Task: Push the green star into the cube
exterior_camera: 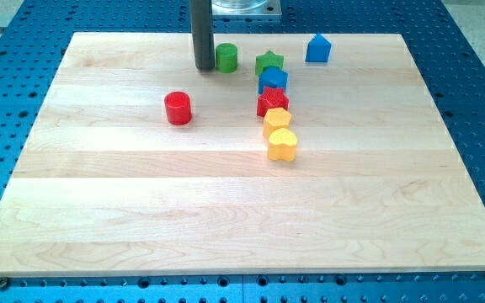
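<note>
The green star (269, 61) lies near the view's top, just above the blue cube (273, 80) and touching it. My tip (204, 67) is the lower end of the dark rod, at the view's top left of centre. It stands right beside the green cylinder (226, 58), on its left. The star is about 75 pixels to the right of my tip, with the green cylinder between them.
Below the cube runs a column: a red star (273, 101), a yellow hexagon (277, 121) and a yellow heart (282, 145). A red cylinder (178, 108) stands to the left. A blue house-shaped block (317, 49) sits at the top right. The wooden board (99, 210) lies on a blue perforated table.
</note>
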`<state>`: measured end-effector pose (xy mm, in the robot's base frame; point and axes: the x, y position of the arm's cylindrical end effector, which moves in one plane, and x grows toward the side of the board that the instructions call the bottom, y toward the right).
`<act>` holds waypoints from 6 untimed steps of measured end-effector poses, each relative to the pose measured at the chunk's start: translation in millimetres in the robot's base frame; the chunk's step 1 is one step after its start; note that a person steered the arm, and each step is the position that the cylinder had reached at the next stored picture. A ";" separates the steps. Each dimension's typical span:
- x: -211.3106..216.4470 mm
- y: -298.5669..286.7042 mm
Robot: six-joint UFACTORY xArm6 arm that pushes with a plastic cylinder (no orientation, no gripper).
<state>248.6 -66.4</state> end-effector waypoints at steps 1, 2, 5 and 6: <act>-44.7 18.8; -11.2 32.2; -2.2 68.5; 18.3 82.4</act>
<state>266.9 16.0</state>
